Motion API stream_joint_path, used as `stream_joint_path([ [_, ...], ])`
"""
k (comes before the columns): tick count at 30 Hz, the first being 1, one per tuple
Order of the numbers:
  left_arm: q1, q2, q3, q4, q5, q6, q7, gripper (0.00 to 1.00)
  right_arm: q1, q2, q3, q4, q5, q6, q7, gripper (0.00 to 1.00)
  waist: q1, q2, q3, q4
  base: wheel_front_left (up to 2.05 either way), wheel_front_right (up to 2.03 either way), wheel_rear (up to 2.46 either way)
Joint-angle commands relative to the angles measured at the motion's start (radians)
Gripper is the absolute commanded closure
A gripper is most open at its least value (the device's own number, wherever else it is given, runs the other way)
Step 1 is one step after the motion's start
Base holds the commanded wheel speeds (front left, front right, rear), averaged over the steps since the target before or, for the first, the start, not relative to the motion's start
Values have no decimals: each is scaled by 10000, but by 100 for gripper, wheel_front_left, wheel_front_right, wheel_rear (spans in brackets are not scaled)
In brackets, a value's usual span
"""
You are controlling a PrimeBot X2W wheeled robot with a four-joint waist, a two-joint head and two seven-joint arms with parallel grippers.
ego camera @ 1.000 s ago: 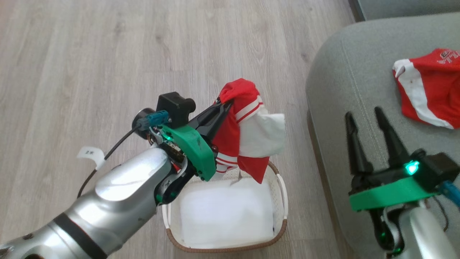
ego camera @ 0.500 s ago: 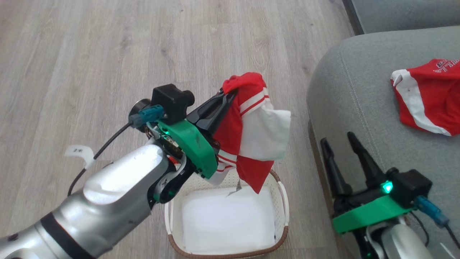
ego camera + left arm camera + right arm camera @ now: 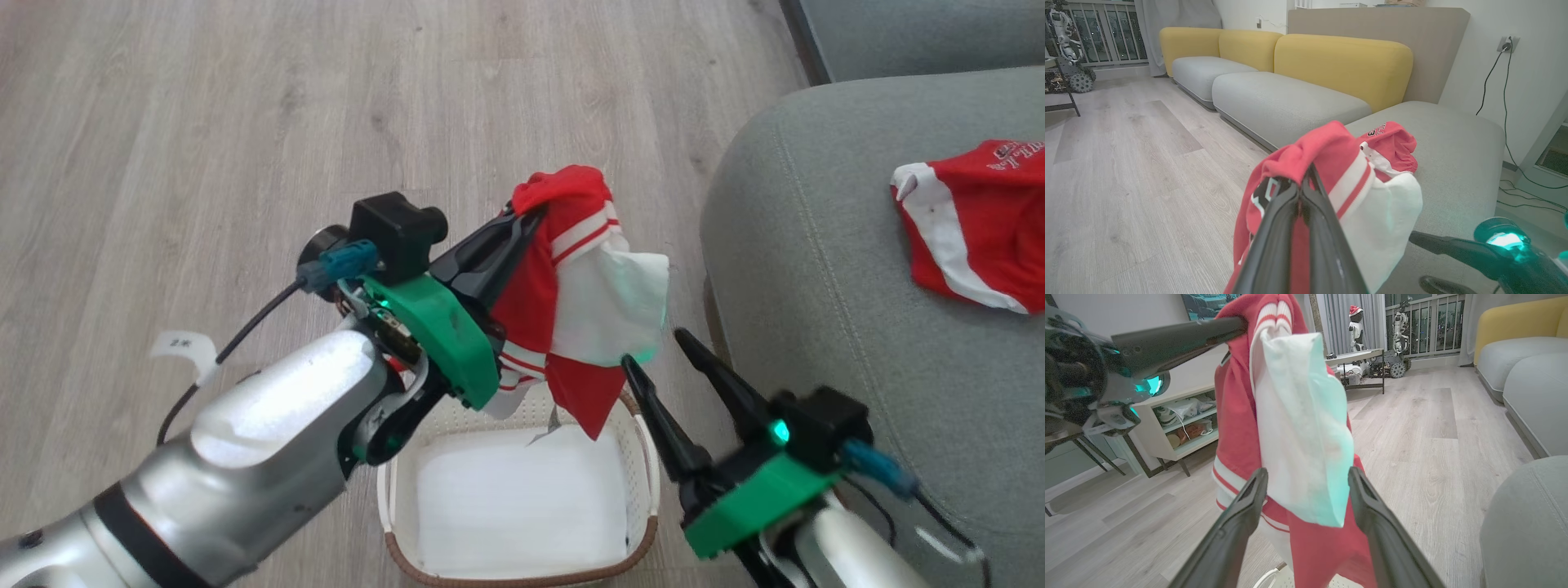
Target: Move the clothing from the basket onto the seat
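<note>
- Large grey-green fabric sofa cushion, the seat [image 3: 816, 245], stood just right of the basket. One red-and-white garment [image 3: 980, 237] lay on it, well back from the edge.
- Pale wood-plank floor [image 3: 204, 122] ran under everything.
- Small cream perforated plastic basket with a brown rim [image 3: 649, 457] sat on the floor below the held cloth, with a white liner [image 3: 522, 506] on its bottom.
- Red shiny jersey with a white panel and stripes [image 3: 531, 302] hung bunched above the basket.
  - Judged light, limp and slippery.
  - A pinch on a thick fold should hold best, while a single layer might slide out.
  - The seat's rounded edge was the one obstacle to lift over.
- Left gripper [image 3: 522, 224] had its fingers pressed together, pinching the jersey's top fold.
- Right gripper [image 3: 651, 346] had its fingers spread either side of the hanging white panel. Contact was unclear.
</note>
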Motion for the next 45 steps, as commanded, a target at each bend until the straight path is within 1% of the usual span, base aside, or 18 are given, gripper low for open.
stream_joint_path([
  [1, -710, 152, 442, -335, -9, 17, 4, 100, -670, -69, 275, -175, 102, -2, 19, 0, 1, 0, 13, 39, 0, 0, 0],
  [10, -886, -175, 183, -571, 93, -103, 131, 100, -2068, 103, 1385, 1330, 552, -2, -7, 0, 1, 0, 65, 459, 0, 0, 0],
  [14, -915, -388, 26, -632, 102, -194, 191, 100, -2677, 179, 1934, 2067, 720, -2, -41, 0, 1, 0, 62, 667, 0, 0, 0],
  [15, -897, -490, -60, -631, 105, -230, 211, 100, -2946, 249, 2144, 2436, 785, -2, -78, 0, 1, 0, 32, 761, 0, 0, 0],
  [20, -815, -677, -249, -617, 99, -284, 255, 100, -3448, 533, 2337, 3286, 878, -2, -199, 0, 1, 0, -32, 942, 0, 0, 0],
  [25, -759, -739, -305, -604, 52, -302, 258, 100, -3715, 720, 2388, 3832, 962, -2, -287, 0, 1, 0, -81, 1042, 0, 0, 0],
  [26, -749, -735, -305, -599, 41, -298, 256, 100, -3743, 739, 2397, 3893, 980, -2, -298, 4, 1, 0, -86, 1050, 0, 0, 0],
  [27, -743, -727, -302, -597, 33, -291, 254, 100, -3773, 752, 2403, 3940, 994, -2, -307, 45, 1, 0, -83, 1054, 0, 0, 0],
  [28, -739, -719, -300, -593, 27, -287, 250, 100, -3801, 756, 2404, 3976, 1006, -2, -314, 68, 1, 0, -83, 1057, 0, 0, 0],
  [29, -734, -708, -297, -589, 22, -282, 245, 100, -3826, 752, 2391, 3999, 1015, -2, -320, 100, 1, 0, -80, 1054, 0, 0, 0],
  [36, -624, -563, -229, -514, -45, -205, 165, 100, -3712, 630, 1821, 3505, 925, -2, -330, 100, 1, 0, -37, 955, 0, 0, 0],
  [45, -337, -319, -241, -371, -137, -106, 112, 100, -2993, 450, 545, 2518, 523, -2, -331, 100, 1, 0, -48, 825, 0, 0, 0],
])
